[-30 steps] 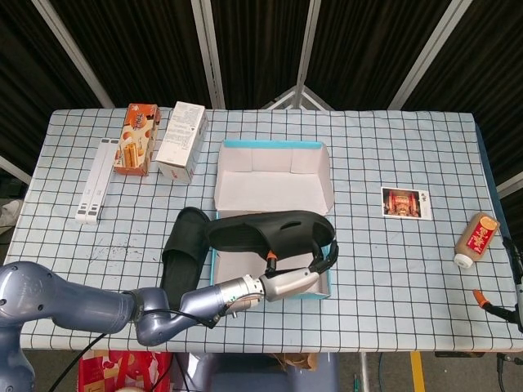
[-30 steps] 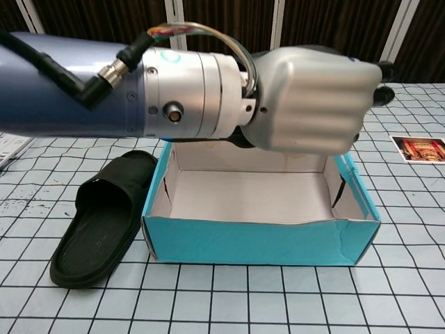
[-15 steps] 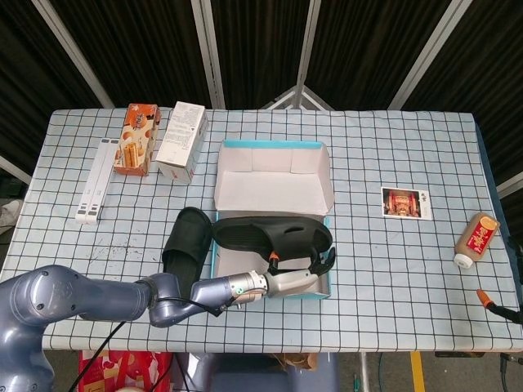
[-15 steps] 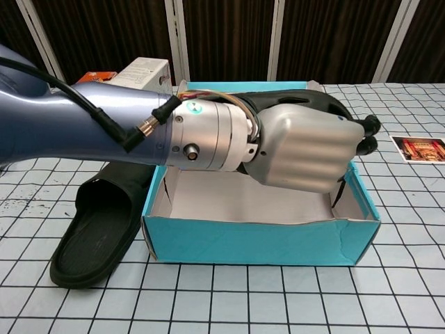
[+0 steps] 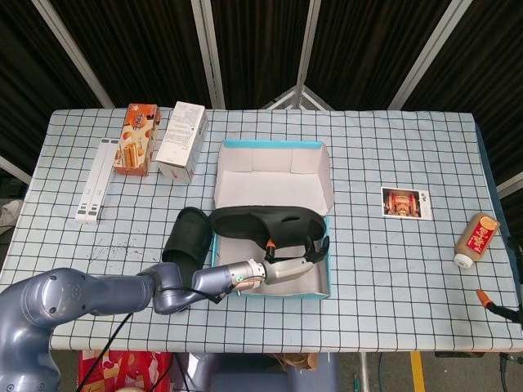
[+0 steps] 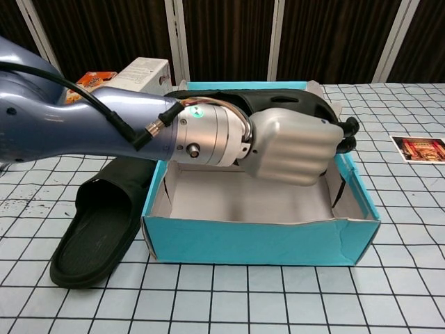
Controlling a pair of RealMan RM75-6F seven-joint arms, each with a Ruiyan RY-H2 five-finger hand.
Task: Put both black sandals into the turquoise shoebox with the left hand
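My left hand (image 5: pixel 290 265) (image 6: pixel 292 144) holds a black sandal (image 5: pixel 265 222) (image 6: pixel 278 103) over the open turquoise shoebox (image 5: pixel 324 287) (image 6: pixel 257 240), just above its walls, lying across its length. Its fingers wrap the sandal's right part. The box's white floor (image 6: pixel 243 197) below is bare. The second black sandal (image 5: pixel 185 238) (image 6: pixel 97 223) lies flat on the table against the box's left side, partly behind my forearm. My right hand is partly in sight at the right edge of the head view.
An orange snack box (image 5: pixel 135 139) and a white carton (image 5: pixel 181 140) stand at the back left, with a white strip (image 5: pixel 94 180) beside them. A photo card (image 5: pixel 406 202) and a small bottle (image 5: pixel 476 239) lie to the right.
My left hand has lowered the sandal toward the box and drawn it slightly back; the sandal now hangs just above the box's walls. The other sandal has not moved.
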